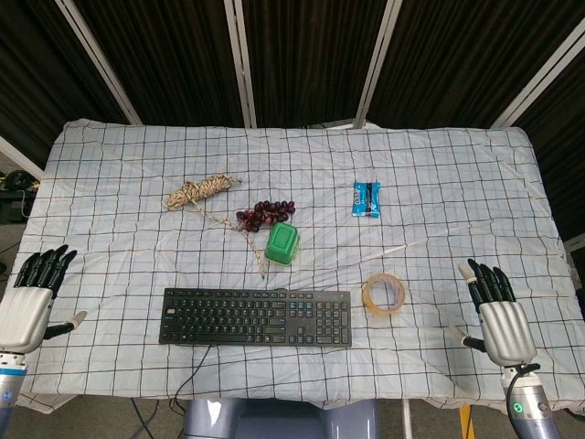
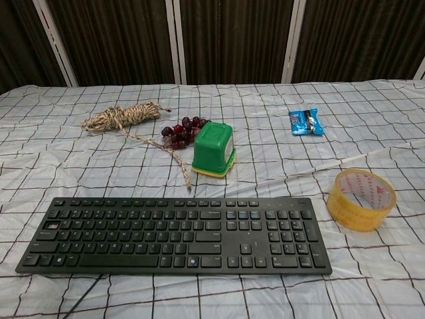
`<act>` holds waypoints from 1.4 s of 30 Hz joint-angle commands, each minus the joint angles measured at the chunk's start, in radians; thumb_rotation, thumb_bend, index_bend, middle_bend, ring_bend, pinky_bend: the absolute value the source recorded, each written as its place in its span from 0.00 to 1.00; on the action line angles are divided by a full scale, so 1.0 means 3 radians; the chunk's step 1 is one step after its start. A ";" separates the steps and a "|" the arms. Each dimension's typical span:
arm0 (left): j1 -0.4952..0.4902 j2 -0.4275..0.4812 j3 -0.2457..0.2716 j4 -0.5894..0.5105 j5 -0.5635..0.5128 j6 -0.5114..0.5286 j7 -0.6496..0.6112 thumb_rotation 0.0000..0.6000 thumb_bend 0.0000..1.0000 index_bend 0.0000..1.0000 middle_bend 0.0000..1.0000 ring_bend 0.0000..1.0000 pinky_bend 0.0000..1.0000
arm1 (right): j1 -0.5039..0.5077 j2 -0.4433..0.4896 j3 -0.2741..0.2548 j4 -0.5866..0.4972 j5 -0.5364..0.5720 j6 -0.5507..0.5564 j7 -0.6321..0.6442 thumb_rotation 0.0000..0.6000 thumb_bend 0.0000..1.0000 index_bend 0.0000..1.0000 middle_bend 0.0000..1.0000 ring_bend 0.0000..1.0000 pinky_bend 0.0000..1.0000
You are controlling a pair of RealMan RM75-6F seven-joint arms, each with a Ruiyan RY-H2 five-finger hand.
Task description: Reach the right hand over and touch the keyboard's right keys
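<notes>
A black keyboard [image 1: 256,317] lies near the table's front edge, its right-hand keys [image 2: 289,234] closest to the tape roll. My right hand [image 1: 498,314] hovers flat at the front right of the table, fingers apart and empty, well to the right of the keyboard. Over at the front left edge my left hand [image 1: 32,297] is open too, holding nothing. Neither hand shows in the chest view.
A yellow tape roll [image 1: 384,294] sits between the keyboard's right end and my right hand. Behind the keyboard stand a green box [image 1: 283,244], dark grapes [image 1: 263,215], a coil of rope [image 1: 198,192] and a blue snack packet [image 1: 366,198]. A checked cloth [image 1: 457,183] covers the table.
</notes>
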 commanded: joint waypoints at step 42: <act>0.0040 0.0004 -0.0020 0.0006 -0.0040 0.0070 -0.0019 1.00 0.14 0.00 0.00 0.00 0.00 | 0.0213 0.0114 -0.0177 0.0090 -0.0496 -0.0152 0.0415 1.00 0.12 0.01 0.33 0.30 0.39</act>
